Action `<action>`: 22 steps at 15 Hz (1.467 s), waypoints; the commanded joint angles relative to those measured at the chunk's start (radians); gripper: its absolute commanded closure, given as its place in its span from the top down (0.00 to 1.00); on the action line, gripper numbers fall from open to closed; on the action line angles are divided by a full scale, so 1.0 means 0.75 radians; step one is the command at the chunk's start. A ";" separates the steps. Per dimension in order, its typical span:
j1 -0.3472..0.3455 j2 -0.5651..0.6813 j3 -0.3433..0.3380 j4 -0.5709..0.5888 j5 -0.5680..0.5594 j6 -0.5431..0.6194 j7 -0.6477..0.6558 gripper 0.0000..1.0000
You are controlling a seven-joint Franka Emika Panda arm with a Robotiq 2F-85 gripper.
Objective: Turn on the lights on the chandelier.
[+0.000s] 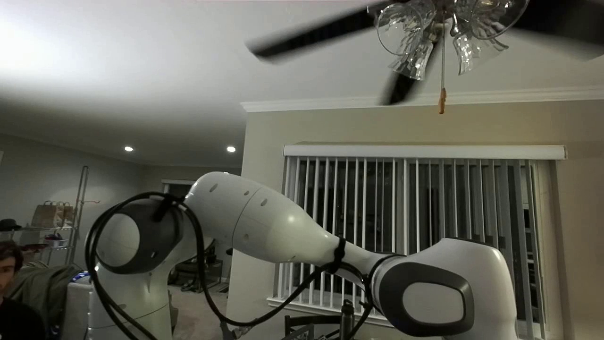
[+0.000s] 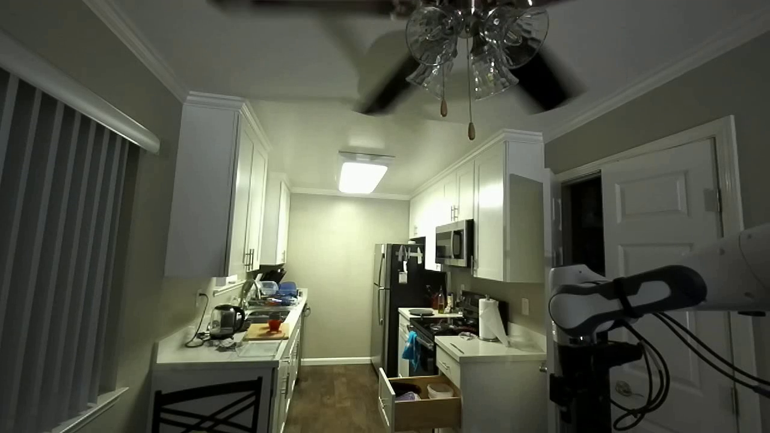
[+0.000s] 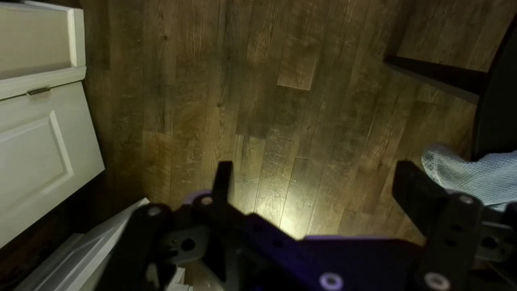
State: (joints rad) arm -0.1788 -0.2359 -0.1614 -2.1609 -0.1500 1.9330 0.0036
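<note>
The chandelier is a ceiling fan with dark blades, its hub (image 1: 436, 28) at the top right of an exterior view and also (image 2: 471, 27) at the top of an exterior view. The blades are blurred. Its lights are clear glass shades (image 1: 414, 61), (image 2: 493, 72), dull and unlit. A pull chain with an amber bead (image 1: 442, 101) hangs straight down; an exterior view shows two beads, a longer one (image 2: 471, 130) and a shorter one (image 2: 444, 108). My gripper (image 3: 315, 163) is open and empty, pointing down at the floor, well below the fan. Its fingertips are out of the exterior views.
An open drawer (image 2: 427, 415) juts out by the counter. A black chair (image 2: 207, 403) stands near the left counter. Vertical blinds (image 1: 401, 208) hang behind the arm. A person (image 1: 9, 288) is at the far left. A grey cloth (image 3: 476, 173) shows in the wrist view.
</note>
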 commanded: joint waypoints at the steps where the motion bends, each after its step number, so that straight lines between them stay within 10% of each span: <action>1: 0.033 -0.055 0.056 0.040 -0.052 0.028 0.041 1.00; 22: 0.114 -0.303 0.372 0.459 0.015 0.866 0.490 1.00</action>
State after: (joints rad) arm -0.0746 -0.4369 0.0929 -1.8169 -0.1382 2.5309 0.3447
